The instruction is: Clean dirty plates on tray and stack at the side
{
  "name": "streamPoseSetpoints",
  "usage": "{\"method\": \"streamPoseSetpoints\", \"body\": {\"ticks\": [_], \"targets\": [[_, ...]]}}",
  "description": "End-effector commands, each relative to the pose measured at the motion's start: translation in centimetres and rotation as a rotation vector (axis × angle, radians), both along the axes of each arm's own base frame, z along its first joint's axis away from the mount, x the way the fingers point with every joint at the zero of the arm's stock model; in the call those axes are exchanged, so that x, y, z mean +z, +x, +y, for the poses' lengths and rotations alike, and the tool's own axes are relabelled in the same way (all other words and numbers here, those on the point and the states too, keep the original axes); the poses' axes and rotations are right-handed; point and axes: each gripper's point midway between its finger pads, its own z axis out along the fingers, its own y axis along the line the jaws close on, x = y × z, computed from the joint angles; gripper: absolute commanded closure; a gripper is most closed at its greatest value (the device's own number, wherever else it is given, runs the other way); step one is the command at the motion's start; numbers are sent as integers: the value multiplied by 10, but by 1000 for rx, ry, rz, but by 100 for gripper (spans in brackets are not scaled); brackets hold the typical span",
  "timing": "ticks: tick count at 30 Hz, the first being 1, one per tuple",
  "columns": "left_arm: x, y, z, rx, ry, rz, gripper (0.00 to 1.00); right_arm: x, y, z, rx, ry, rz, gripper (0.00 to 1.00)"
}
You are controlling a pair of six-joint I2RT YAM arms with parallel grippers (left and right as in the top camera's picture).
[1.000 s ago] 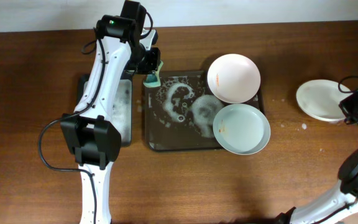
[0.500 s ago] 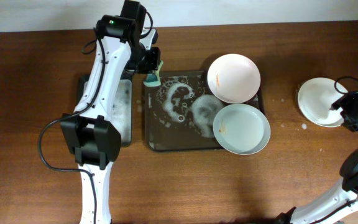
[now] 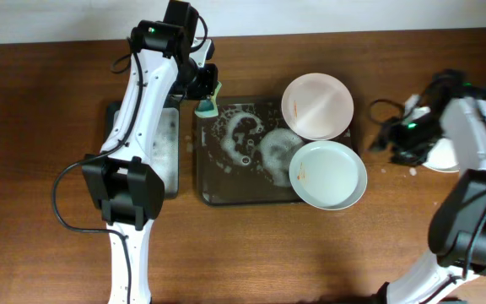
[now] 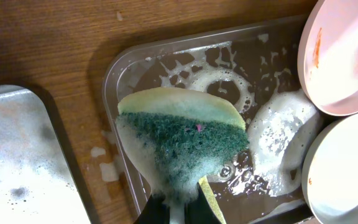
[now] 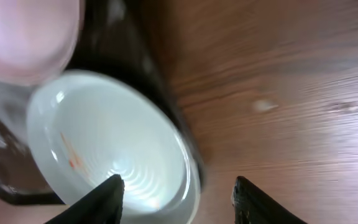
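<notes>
Two plates [image 3: 317, 105] crowd the right end of the tray [image 3: 226, 200]; left tool [image 4: 173, 214] grips the sponge [image 4: 182, 140], right tool [image 5: 178, 193] gapes empty.

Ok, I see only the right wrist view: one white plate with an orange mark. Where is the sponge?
Observer: The left tool is shut on the sponge, over the foamy far-left corner of the tray.
Operator: And the other plate on the tray, is it clean?
Observer: No, the far plate also has an orange smear.
Operator: Where is the third plate?
Observer: On the table to the right, off the tray, partly hidden by the right arm; its visible edge is here: third plate.
</notes>
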Motion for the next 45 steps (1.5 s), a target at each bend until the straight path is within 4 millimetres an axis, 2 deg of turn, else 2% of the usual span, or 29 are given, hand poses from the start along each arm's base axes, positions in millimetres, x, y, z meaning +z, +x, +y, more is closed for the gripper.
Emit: {"method": "streamPoseSetpoints", "body": {"ticks": [1, 4, 7, 17, 30, 37, 45], "targets": [[11, 1, 1, 12, -3, -25, 99, -18, -17, 6, 70, -124, 63, 49], [11, 1, 1, 10, -3, -26, 99, -23, -23, 3, 84, -178, 91, 58], [11, 1, 1, 10, -2, -26, 99, -23, -23, 5, 98, -178, 91, 73], [11, 1, 1, 10, -2, -25, 99, -35, -36, 3, 120, -198, 129, 74], [11, 2, -3, 3, -4, -34, 99, -35, -38, 1, 116, -198, 136, 73], [12, 1, -12, -15, -8, -41, 99, -38, -41, 2, 117, -197, 143, 73], [13, -4, -38, -65, -16, -58, 99, -47, -48, 3, 124, -193, 155, 73]]}}
